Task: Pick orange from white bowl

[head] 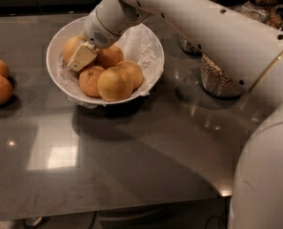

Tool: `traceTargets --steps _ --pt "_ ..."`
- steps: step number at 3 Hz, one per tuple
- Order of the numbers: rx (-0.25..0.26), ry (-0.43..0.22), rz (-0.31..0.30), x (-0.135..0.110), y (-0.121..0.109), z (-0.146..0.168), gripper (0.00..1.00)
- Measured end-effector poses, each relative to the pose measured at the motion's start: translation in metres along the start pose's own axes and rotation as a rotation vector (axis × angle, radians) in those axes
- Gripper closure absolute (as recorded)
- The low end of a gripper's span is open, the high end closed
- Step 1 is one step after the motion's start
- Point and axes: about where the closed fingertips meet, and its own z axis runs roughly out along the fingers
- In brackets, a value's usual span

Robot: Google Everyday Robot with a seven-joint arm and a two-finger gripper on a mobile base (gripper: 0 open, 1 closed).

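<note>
Carefully now: my gripper (81,57) sits inside the white bowl (50,66), and I cannot tell its grip. I should centre squarely on the orange (115,83) before squeezing.

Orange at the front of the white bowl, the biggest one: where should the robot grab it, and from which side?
Probably from above, gripping the orange across its round middle, front to back: its top is bare, while other fruit crowd its left and right sides. The pincer sits at the white bowl's back left, among the other fruit.
</note>
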Motion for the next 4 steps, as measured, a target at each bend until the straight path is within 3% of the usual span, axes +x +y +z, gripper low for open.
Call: traceTargets --steps 1,2,4 --pt "0.000 0.000 0.000 0.000 0.000 0.000 0.95" --pt "0.004 -0.019 -0.008 -0.002 0.000 -0.006 1.00" --pt "0.097 -0.090 -0.024 -0.004 -0.007 -0.059 1.00"
